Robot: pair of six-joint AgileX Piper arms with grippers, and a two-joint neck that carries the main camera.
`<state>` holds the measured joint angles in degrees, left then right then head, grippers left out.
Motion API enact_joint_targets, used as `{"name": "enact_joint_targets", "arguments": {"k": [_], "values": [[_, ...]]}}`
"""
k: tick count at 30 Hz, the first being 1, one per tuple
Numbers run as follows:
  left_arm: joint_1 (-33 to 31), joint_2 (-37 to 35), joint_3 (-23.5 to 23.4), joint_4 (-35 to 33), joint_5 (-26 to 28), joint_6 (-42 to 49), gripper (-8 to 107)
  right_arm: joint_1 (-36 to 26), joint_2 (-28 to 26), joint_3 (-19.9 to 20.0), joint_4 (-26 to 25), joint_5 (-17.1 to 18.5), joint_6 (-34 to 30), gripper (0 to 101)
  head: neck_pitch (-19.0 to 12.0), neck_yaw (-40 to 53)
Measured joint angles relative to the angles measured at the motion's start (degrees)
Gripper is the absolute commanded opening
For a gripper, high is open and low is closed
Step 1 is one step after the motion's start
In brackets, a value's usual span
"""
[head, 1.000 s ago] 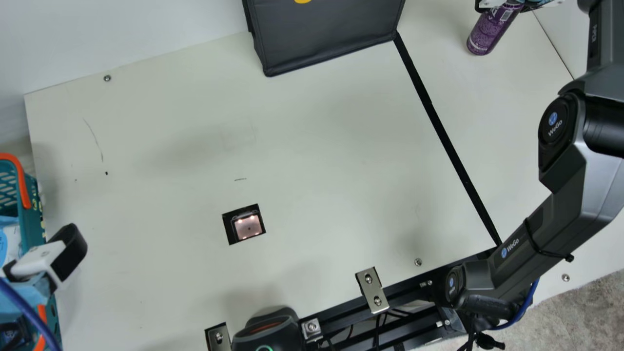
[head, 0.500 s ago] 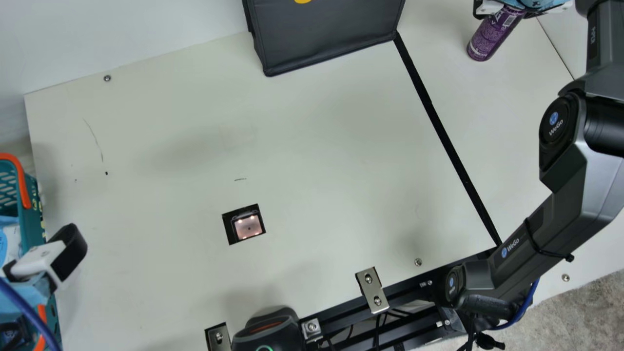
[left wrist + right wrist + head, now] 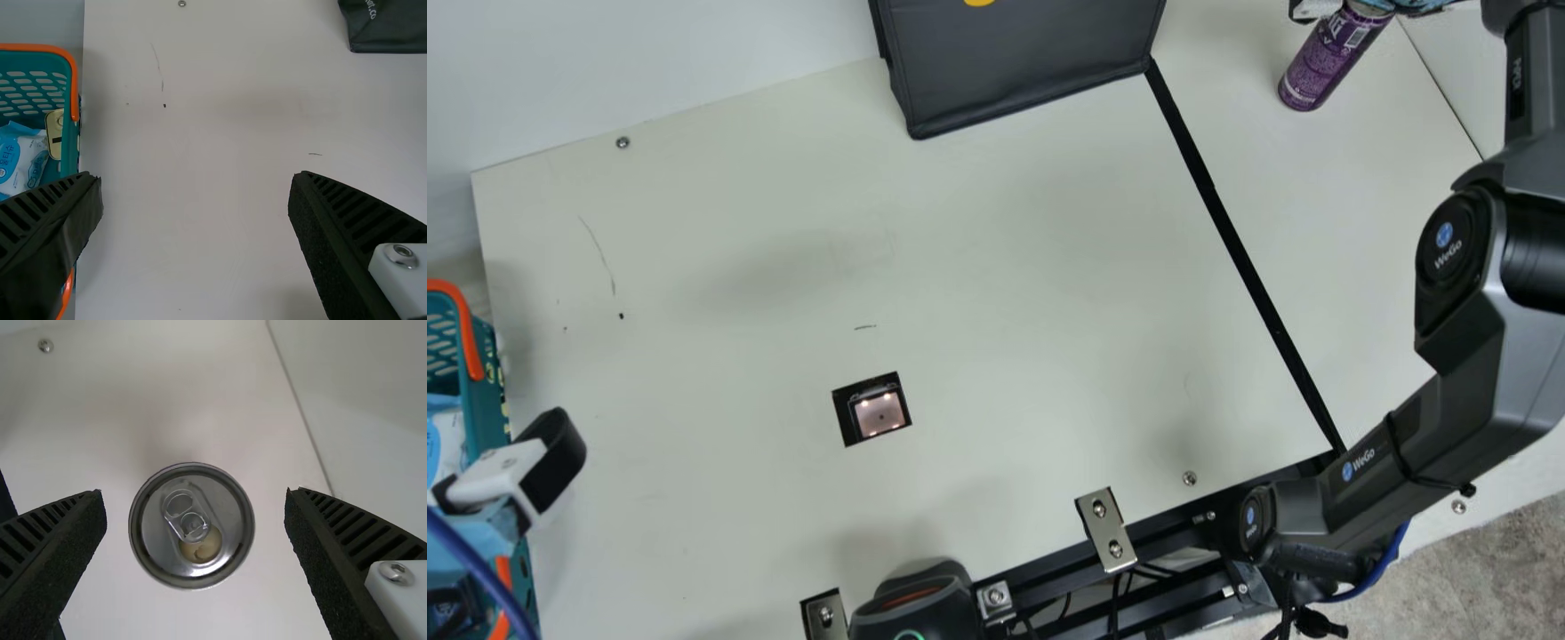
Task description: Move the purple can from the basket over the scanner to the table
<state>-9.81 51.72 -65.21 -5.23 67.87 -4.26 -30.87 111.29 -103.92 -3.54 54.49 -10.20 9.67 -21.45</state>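
In the main view, the purple can stands on the table at the upper right, with my right gripper over its top at the edge. The right wrist view has the can's lid between the spread fingers of my right gripper, with gaps on both sides. My left gripper is beside the teal basket at the main view's left. In the left wrist view, my left gripper stands open and empty near the basket. The lit square scanner is set into the table.
A dark bag stands at the table's far side. Black tape runs between the scanner and the can. A dark device and metal brackets line the near edge. A blue-and-white packet lies in the basket.
The purple can first shifted slightly toward the main view's bottom, then stayed put. My right gripper has since drawn back from it, uncovering more of its upper part. My left arm has kept still.
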Motion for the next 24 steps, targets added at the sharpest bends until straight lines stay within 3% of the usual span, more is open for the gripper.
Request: {"name": "enact_joint_targets", "arguments": {"k": [14, 24], "values": [[0.0, 0.0, 0.0, 0.0, 0.0, 0.0, 90, 3.0, -15.5, 11.7, -1.0, -5.5, 0.4, 95, 0.0, 0.0], [0.0, 0.0, 0.0, 0.0, 0.0, 0.0, 90, 6.2, -30.9, 24.1, 3.5, -5.1, 0.5, 95, 0.0, 0.0]]}}
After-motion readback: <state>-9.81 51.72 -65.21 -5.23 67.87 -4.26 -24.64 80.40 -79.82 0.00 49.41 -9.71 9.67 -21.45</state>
